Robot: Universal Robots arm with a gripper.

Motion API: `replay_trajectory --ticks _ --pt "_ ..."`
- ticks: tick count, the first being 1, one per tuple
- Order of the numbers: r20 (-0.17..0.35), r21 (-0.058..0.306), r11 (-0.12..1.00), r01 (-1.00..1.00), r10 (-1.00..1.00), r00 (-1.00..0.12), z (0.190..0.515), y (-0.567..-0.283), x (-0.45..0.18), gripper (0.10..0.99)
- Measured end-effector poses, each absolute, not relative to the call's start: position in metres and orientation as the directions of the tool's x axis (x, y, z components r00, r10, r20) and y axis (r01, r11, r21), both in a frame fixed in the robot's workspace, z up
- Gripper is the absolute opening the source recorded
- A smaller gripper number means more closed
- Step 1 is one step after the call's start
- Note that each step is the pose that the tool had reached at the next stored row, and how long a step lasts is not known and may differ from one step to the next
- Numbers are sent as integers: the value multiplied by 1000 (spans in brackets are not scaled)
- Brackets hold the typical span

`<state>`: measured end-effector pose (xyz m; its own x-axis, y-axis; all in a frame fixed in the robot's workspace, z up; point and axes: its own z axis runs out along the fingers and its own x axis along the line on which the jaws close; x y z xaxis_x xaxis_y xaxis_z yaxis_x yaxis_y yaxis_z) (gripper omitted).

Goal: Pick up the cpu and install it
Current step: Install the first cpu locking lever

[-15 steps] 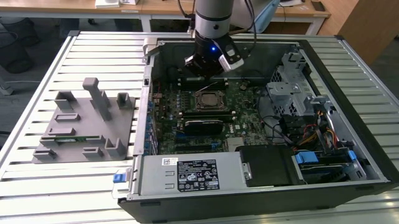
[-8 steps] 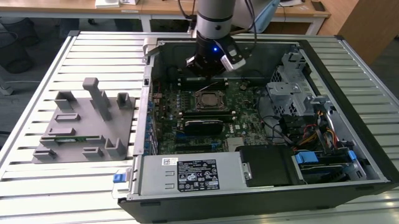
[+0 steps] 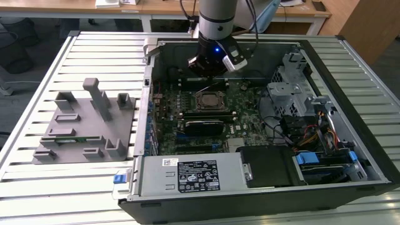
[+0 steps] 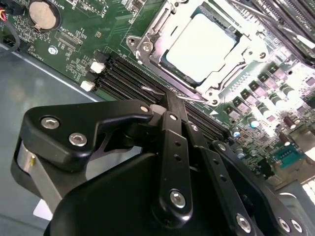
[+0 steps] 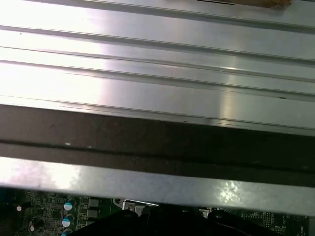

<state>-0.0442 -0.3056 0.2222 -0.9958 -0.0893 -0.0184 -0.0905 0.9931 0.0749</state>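
cpu (image 4: 199, 46) sits in socket (image 4: 147, 46); gripper (image 3: 216, 65) above, jaws closed, empty. Rec: check seating flat.

A slatted metal table (image 3: 93, 187) carries an open computer case (image 3: 350, 154) and (beside it) a grey fixture (image 3: 87, 124).

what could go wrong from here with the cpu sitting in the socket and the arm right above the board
The cpu lies in the open socket frame with nothing clamping it, so a bump might shift it or harm the contacts beneath.

The gripper hangs low over the memory slots beside the socket; a careless sideways move might scrape them or the small components nearby.

The arm works inside the computer case, close to its far wall, so a wide swing might strike metal.
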Motion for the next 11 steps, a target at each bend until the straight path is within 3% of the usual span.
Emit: replay_trajectory --ticks 11 --pt "-18 75 993 -86 -85 -996 219 -305 -35 106"
